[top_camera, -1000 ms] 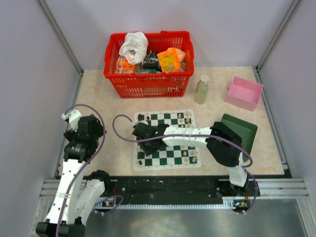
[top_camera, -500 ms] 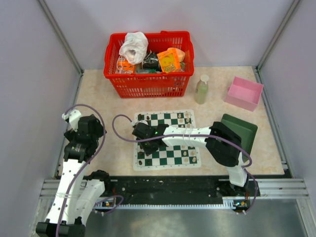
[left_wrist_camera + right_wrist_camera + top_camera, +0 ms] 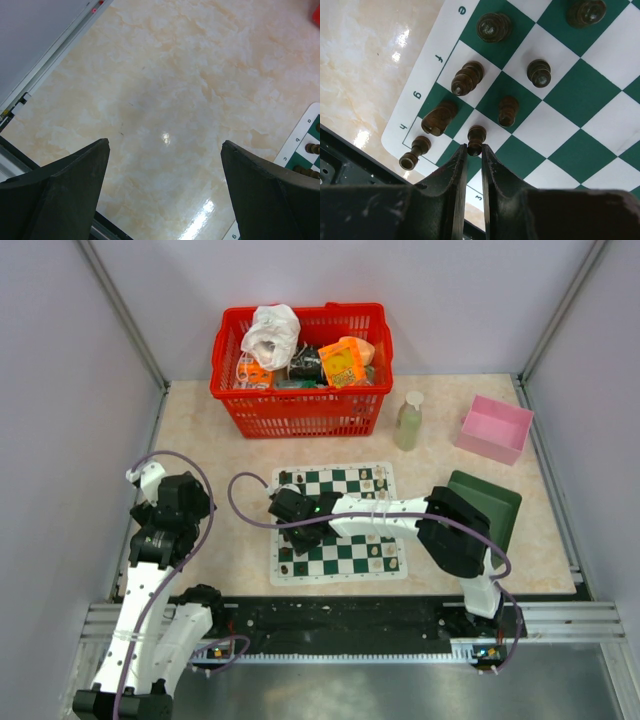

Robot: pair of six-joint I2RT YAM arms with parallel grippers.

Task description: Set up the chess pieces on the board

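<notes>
Top view first: the board [image 3: 338, 523] lies at the centre of the marble table [image 3: 210, 440], below the red basket [image 3: 300, 370]. The right arm [image 3: 380, 518] stretches across it, and the right gripper [image 3: 296, 532] is down over the board's left side. The left arm [image 3: 160, 540] sits at the left of the frame, off the mat.

Over to the left wrist: the left gripper [image 3: 165, 192] is spread wide above bare table, nothing between its fingers [image 3: 75, 195]. A corner of the board shows at the right edge.

Now the right wrist: the gripper's fingers [image 3: 455, 170] are pressed close, pinching a dark brown pawn [image 3: 476, 136] that stands near the board's lower-left corner. Around it are more dark chess pieces [image 3: 507, 110]: all upright, with a knight [image 3: 440, 118] on a green square and a rook on the white corner square.
</notes>
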